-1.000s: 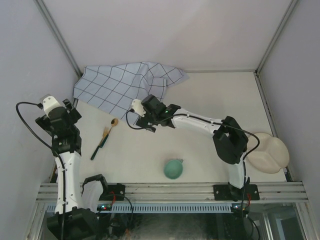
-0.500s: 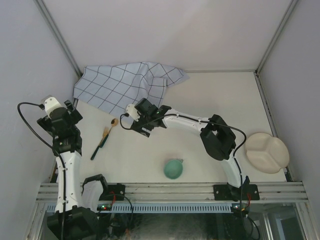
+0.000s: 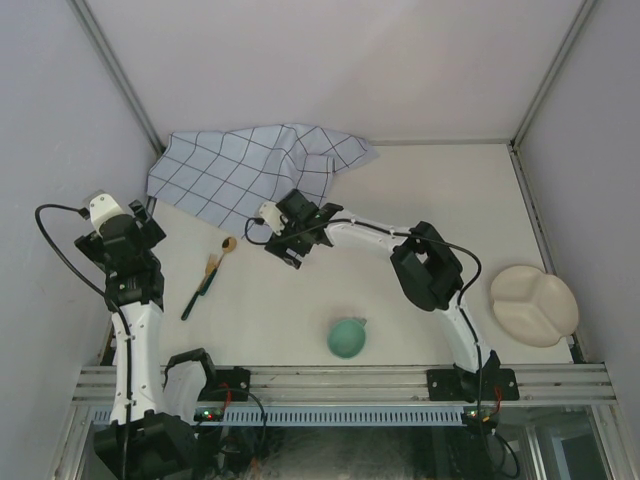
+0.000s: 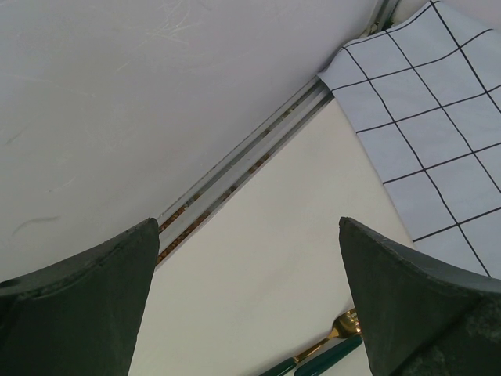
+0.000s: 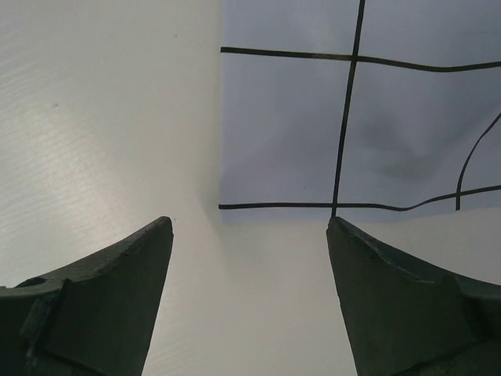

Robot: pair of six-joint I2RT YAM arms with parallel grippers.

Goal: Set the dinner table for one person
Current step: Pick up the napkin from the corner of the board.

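Dinner table (image 3: 430, 200): cream-white, matte; fills the floor of the walled enclosure. Both arm bases sit at its near edge.
Checked cloth (image 3: 240, 165): pale blue with a dark grid, rumpled, lying in the far-left corner of the table. One corner trails off to the right along the back wall.
Right gripper (image 5: 248, 220): arm reaches far left across the table, head low at the near edge of the cloth. Jaws stand well apart with nothing between them. In the wrist view the cloth's straight hem lies just ahead of the fingertips, with bare table under them.
Left gripper (image 4: 249, 222): held up at the left side of the table, near the wall rail. Jaws spread wide and empty. In its wrist view the cloth is at the right and the cutlery tips are at the bottom edge.
Cutlery (image 3: 205, 278): gold heads on dark green handles, lying slantwise on the table between the two grippers, near the cloth. Exact pieces hard to tell.
Green cup (image 3: 347, 338): round, near the front edge at mid-table, well apart from the cutlery.
Divided plate (image 3: 535, 305): cream, with compartments, at the far right of the table by the right wall.
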